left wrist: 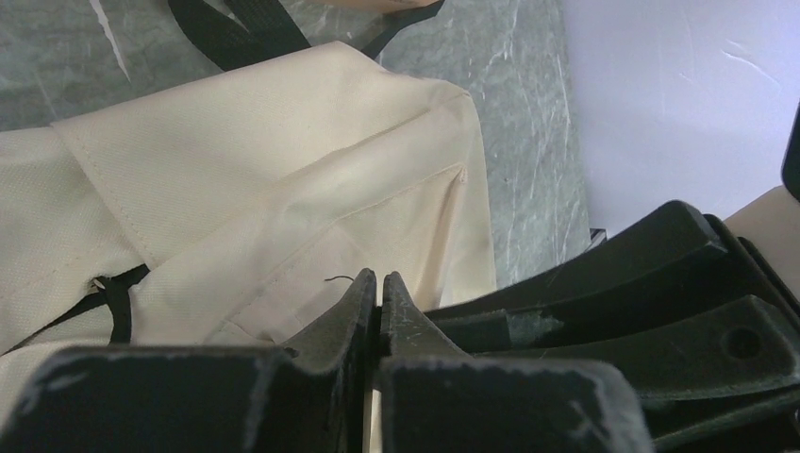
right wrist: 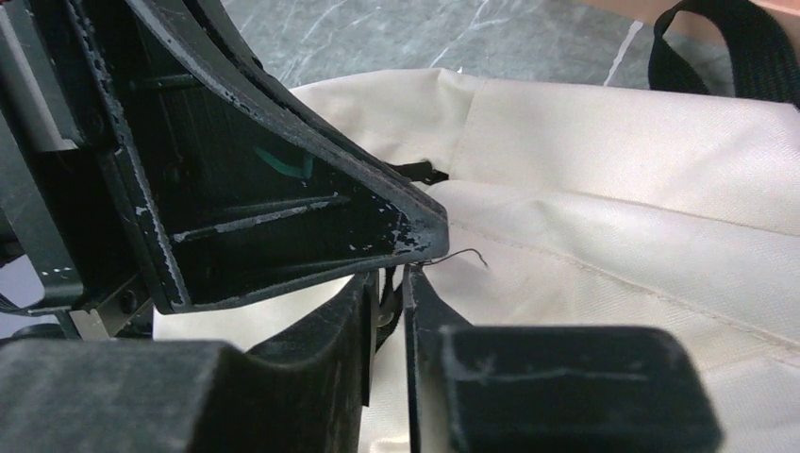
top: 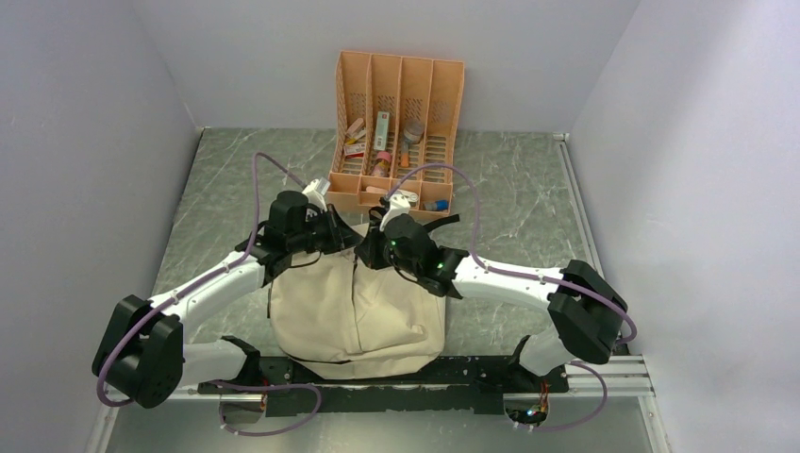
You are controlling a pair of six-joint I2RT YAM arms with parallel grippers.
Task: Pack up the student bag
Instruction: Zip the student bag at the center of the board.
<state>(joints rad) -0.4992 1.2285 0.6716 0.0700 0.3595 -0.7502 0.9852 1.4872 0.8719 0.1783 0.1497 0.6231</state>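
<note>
Nearest the overhead camera, the left arm (top: 189,302) and the right arm (top: 528,278) reach inward over the student bag (top: 349,316). The bag sits bunched up on the grey marbled surface (top: 514,189), between the arm bases and an orange slotted organiser (top: 396,94) at the far wall. The left tool (top: 351,236) and the right tool (top: 374,247) meet at the bag's far edge, just beside each other.

From the left wrist, the left tool's two black fingers fill the foreground, pressed together to a hairline slit. Their tips rest against a fold of the bag's cream fabric; whether any cloth is nipped cannot be told. The right tool's fingers lie close on the right. A black strap (left wrist: 226,24) lies beyond the bag.

From the right wrist, the right tool's fingers stand a narrow slit apart at the bag's seam, with a small grey piece between them. Whether they grip it cannot be told. The left tool's finger slants across just above.
</note>
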